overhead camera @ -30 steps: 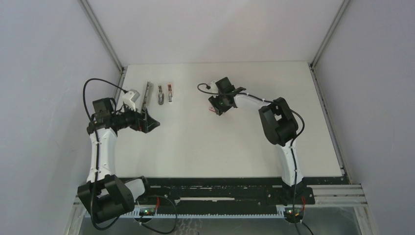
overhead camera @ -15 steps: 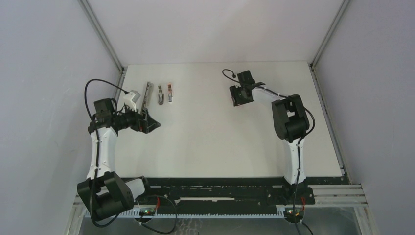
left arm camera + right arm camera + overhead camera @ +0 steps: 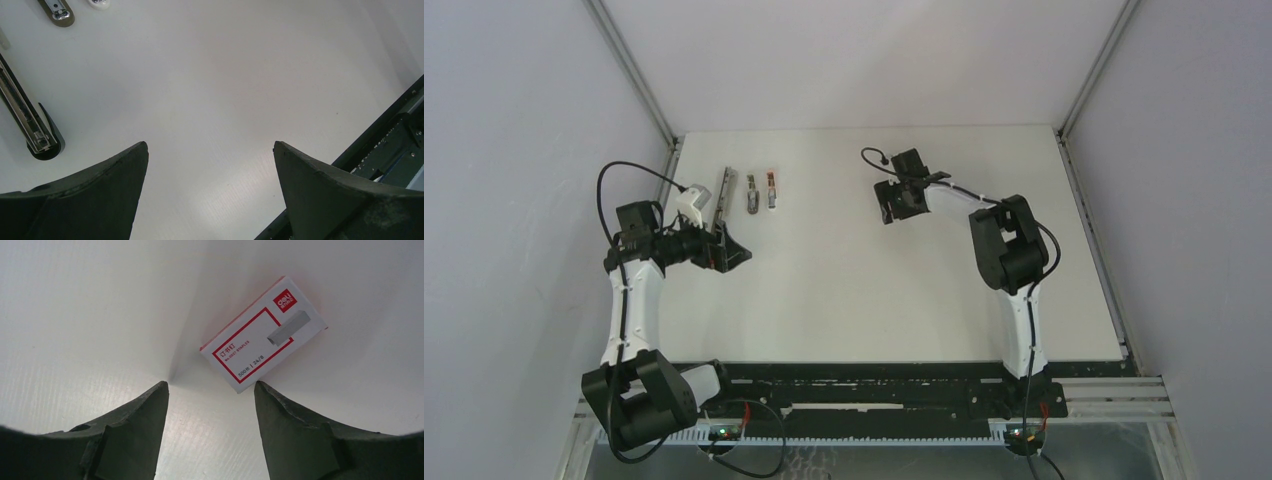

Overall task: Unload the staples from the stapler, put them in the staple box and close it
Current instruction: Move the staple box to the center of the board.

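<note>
Red-and-white box [image 3: 264, 335], right wrist view: "订书钉", "STAPLES", "500" and "24/8" printed inside a red frame. White logo on the red corner square, too small to read.

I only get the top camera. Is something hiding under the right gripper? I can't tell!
Observer: Yes. A small red-and-white box lies flat on the table, just ahead of the right gripper.
Operator: Is the gripper grabbing it?
Observer: No. The gripper is open, with nothing in it, and the box sits right at its tips.
Operator: What's on the box?
Observer: A red frame, the print 24/8, and a picture of a grey block of staples.
</note>
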Robot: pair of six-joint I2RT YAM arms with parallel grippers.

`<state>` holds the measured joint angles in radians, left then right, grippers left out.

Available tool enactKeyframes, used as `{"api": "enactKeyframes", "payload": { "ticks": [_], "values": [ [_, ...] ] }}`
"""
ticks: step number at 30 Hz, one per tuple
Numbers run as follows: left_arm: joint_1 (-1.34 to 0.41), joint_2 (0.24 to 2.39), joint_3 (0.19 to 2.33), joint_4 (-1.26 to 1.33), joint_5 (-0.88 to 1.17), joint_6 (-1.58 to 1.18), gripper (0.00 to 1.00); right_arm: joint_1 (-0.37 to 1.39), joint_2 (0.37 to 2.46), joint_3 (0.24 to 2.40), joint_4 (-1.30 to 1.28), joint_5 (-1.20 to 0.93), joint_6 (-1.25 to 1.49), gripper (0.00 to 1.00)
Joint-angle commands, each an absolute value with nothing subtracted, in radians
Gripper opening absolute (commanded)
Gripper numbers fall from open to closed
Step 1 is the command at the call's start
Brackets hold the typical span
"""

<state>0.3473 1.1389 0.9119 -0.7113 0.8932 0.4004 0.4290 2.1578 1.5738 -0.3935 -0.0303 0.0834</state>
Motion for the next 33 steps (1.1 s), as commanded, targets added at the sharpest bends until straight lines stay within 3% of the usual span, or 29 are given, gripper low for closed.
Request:
{"api": "enactKeyframes", "payload": {
  "ticks": [1,25,33],
  "values": [
    [0.353,1.120,0.887,-0.681,0.904,0.393,1.00,0.394,2.149,1.595,-0.433,-0.025,0.123,0.65],
    [0.353,1.128,0.884,-0.670,0.908,0.391,1.00,0.331,2.354,1.860,-0.529,-0.262,0.156,0.81],
    [0.352,1.126,0.883,-0.670,0.908,0.391,1.00,0.333,2.359,1.866,-0.531,-0.268,0.153,0.82]
  ]
}}
